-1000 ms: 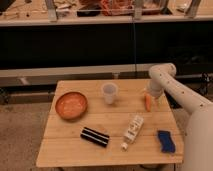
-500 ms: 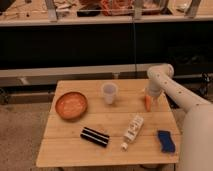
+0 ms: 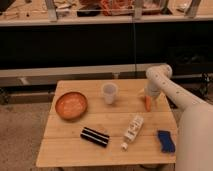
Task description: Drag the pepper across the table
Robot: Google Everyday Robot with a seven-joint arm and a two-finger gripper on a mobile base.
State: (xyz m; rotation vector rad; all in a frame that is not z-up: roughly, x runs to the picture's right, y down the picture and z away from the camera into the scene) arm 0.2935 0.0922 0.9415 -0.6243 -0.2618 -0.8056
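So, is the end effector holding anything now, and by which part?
Nothing, it seems: the open end effector stands over the upper end of the pepper.

Table (image 3: pixel 115 117): bowl (image 3: pixel 71 105) left, cup (image 3: pixel 109 93) centre-back, bottle (image 3: pixel 132 129) front.
Pepper (image 3: pixel 148 104): right rear, right of cup.
Gripper (image 3: pixel 146 94): at pepper's far end.

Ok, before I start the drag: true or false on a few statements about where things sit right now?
The gripper is down by the pepper, near the table's right edge. True.
The pepper lies in the orange bowl. False: it is on the table top, far from the bowl.
The white bottle stands upright. False: it lies on its side.
A cup stands between bowl and pepper. True.
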